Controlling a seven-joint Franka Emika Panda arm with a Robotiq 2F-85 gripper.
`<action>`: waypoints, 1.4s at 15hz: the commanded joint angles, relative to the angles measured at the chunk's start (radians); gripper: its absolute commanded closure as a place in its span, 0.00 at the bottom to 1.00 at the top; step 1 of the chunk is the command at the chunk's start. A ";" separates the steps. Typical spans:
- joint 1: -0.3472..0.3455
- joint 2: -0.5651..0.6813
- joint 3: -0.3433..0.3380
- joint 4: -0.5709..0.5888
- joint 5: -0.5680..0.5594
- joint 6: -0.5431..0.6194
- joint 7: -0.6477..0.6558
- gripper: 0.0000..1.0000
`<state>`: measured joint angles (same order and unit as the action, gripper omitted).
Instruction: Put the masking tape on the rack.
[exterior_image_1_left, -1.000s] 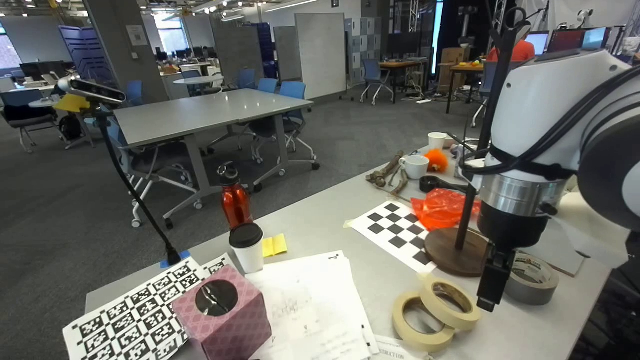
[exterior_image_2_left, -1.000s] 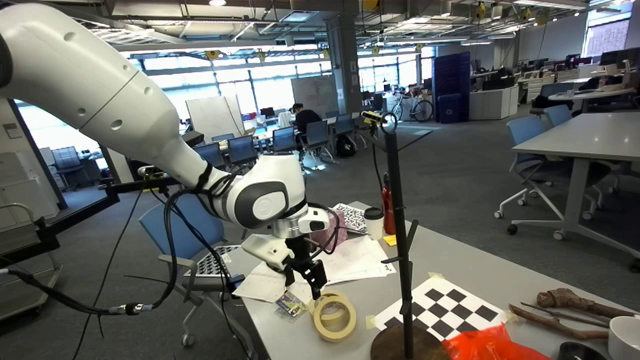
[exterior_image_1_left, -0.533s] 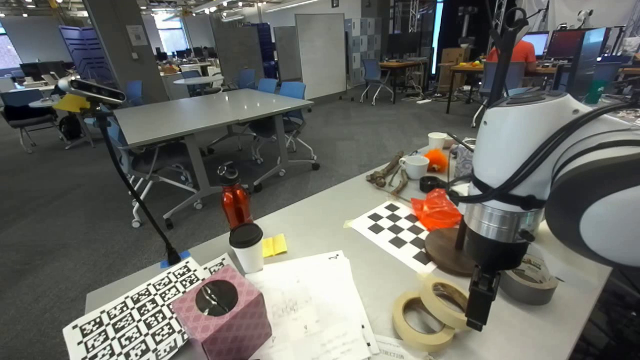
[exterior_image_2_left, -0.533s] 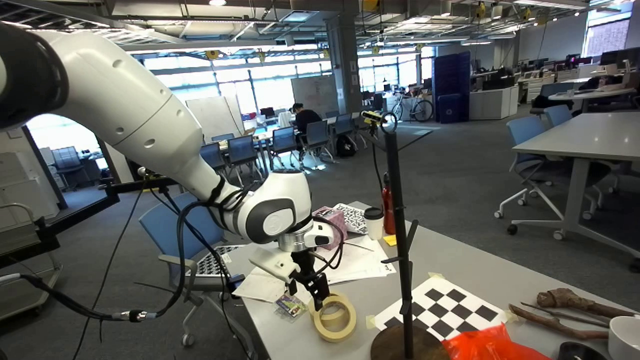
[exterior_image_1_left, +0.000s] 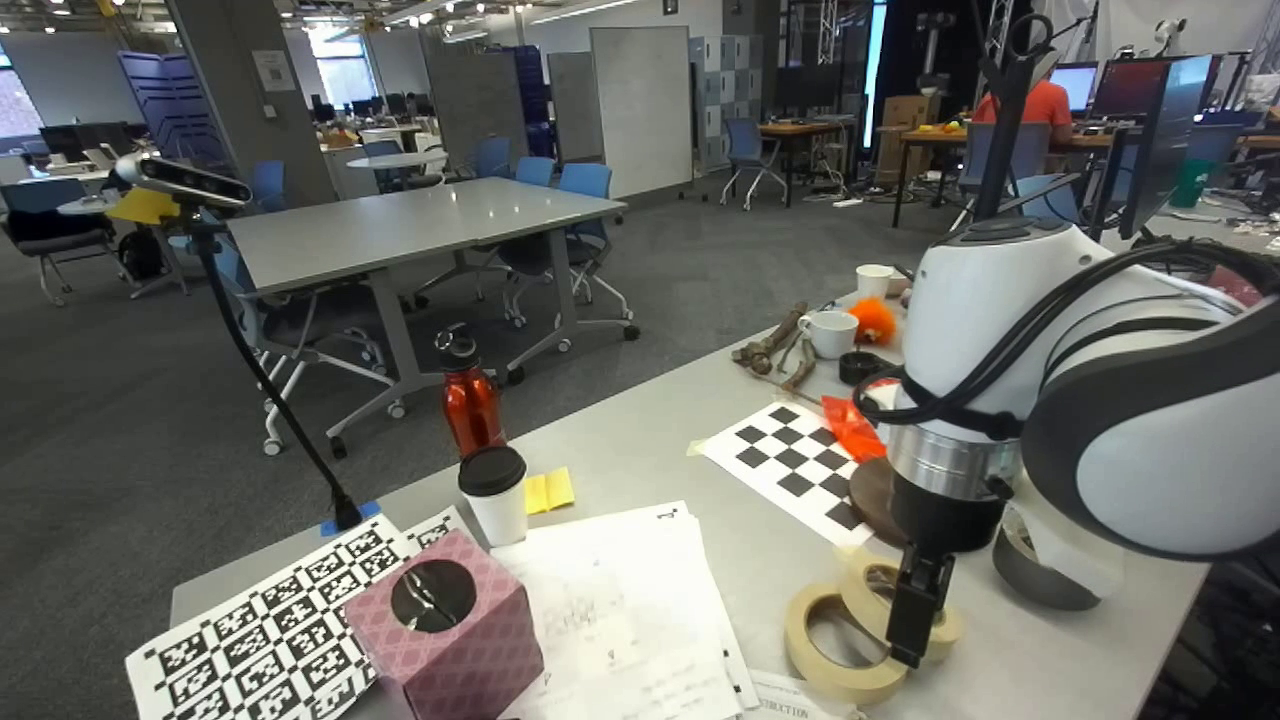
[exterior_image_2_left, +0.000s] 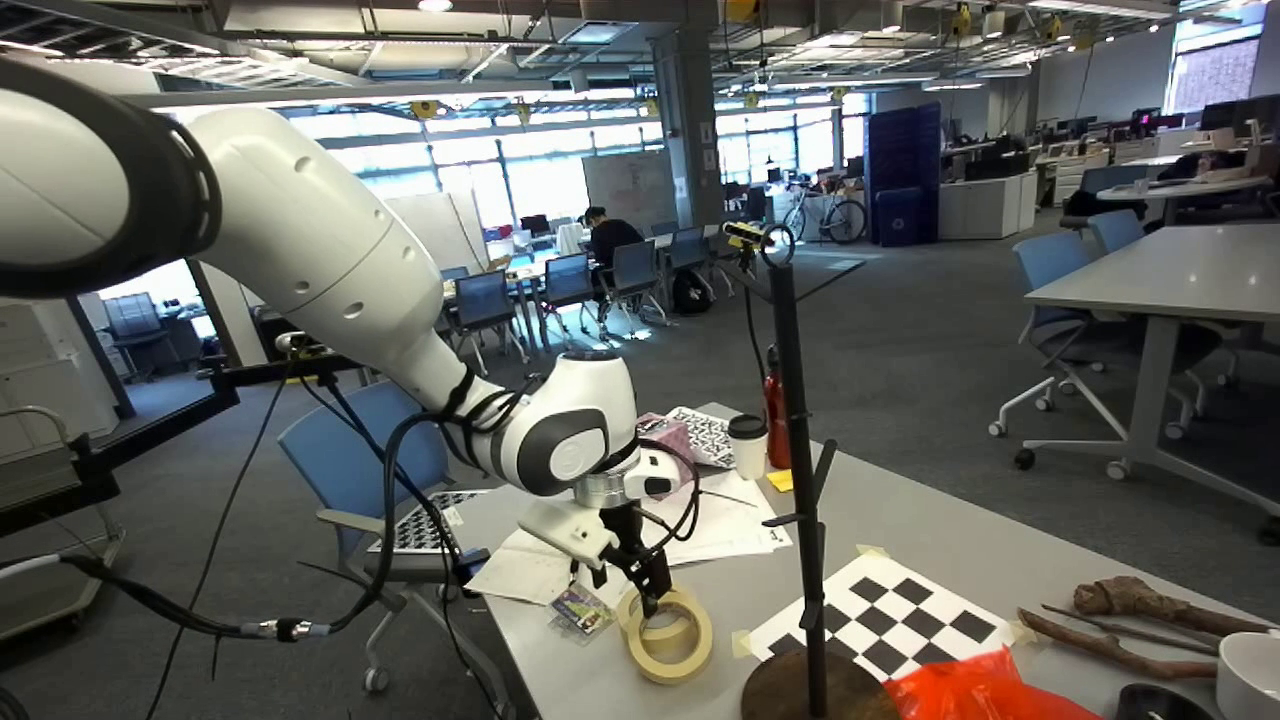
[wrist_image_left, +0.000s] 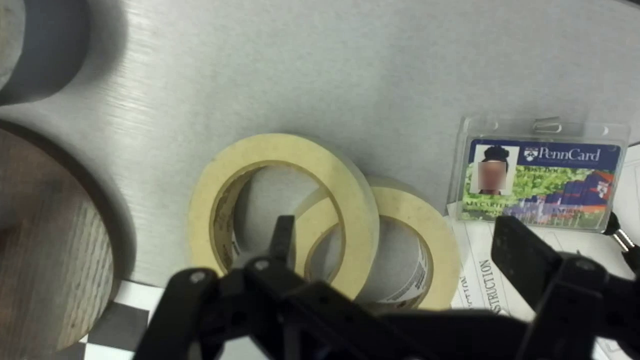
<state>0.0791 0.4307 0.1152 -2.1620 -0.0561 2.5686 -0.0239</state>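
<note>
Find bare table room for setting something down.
In the wrist view's upper part, bare table lies between the grey roll, the ID card and the cream tape rolls; a strip separates papers from checkerboard in an exterior view. Crowded: at the gripper, where the rolls overlap.

Both exterior views slant down across the flat grey bench (exterior_image_1_left: 625, 455): in an exterior view the pink cube-shaped tissue box (exterior_image_1_left: 455, 635) is near left; in an exterior view the tall dark pole stand (exterior_image_2_left: 800, 480) is near, the box far. The wrist view faces down, close above two cream tape rolls (wrist_image_left: 362, 225) all three share.
</note>
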 joint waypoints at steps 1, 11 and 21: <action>-0.020 0.066 0.020 0.067 0.051 0.033 -0.060 0.00; -0.055 0.140 0.043 0.112 0.132 0.040 -0.116 0.00; -0.037 0.144 0.022 0.121 0.108 0.036 -0.087 0.69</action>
<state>0.0427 0.5656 0.1367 -2.0582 0.0484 2.5934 -0.0978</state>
